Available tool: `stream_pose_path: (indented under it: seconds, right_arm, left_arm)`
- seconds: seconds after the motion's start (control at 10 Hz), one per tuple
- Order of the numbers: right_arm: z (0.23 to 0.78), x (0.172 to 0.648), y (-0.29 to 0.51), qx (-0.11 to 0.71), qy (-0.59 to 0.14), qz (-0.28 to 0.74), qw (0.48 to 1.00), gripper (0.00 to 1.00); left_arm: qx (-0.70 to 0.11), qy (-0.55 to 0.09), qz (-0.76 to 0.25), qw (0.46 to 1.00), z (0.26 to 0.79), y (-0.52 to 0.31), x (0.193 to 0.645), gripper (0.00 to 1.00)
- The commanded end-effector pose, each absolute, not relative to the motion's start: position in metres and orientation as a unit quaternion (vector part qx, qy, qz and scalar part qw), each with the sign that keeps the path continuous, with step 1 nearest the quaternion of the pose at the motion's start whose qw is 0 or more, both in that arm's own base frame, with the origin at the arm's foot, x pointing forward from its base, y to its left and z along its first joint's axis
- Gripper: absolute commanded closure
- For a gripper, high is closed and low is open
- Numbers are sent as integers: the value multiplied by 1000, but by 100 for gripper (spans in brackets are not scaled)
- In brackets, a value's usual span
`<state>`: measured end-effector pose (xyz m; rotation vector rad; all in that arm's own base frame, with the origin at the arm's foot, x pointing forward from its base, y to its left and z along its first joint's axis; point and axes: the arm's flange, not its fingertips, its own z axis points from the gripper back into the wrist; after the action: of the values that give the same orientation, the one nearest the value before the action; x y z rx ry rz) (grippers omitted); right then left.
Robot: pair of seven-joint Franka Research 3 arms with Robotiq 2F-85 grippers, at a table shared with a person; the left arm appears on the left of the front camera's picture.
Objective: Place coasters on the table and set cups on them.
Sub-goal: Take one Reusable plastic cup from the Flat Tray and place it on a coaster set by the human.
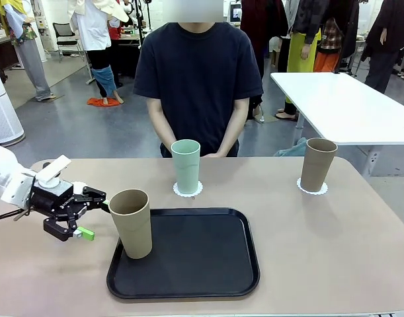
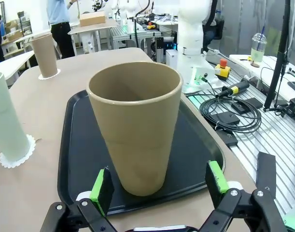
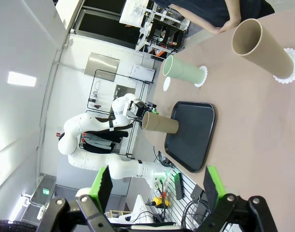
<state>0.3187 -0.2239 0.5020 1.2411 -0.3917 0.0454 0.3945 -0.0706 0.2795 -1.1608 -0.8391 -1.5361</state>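
3 cups [image 1: 186, 165] | 2 coasters [image 1: 188, 190] under cups | 1 tray [image 1: 202, 264] | left hand [image 1: 82, 214], right hand [image 3: 154, 186] open

White arm [image 1: 3, 173], black claw [image 1: 89, 212], green pads.

a tray [image 1: 208, 277] lies on the table [image 1: 334, 251] near the middle front. one cup [image 1: 131, 223] stands on the tray's left side. beyond the tray a second cup [image 1: 186, 166] stands on a coaster [image 1: 188, 191]; far right, a third cup [image 1: 317, 164] stands on another coaster [image 1: 312, 189].
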Motion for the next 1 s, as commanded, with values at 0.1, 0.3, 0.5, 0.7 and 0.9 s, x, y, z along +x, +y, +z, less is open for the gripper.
stream_pose_path:
  seconds: [0.1,0.3,0.5,0.7,0.9]
  right_arm:
    - [503,319,-225,582,-186,26,791,0]
    - [503,319,-225,582,-186,26,791,0]
    - [503,319,-225,582,-186,26,791,0]
    - [503,319,-225,582,-186,26,791,0]
    - [503,319,-225,582,-186,26,791,0]
  left_arm:
    - [-465,-369,-632,497,272,-85,394,0]
    - [-473,-366,-629,496,272,-94,399,0]
    - [-470,-368,-627,500,267,-99,400,0]
    - [-478,-362,-623,502,269,-106,409,0]
    - [-480,-361,-624,499,268,-110,408,0]
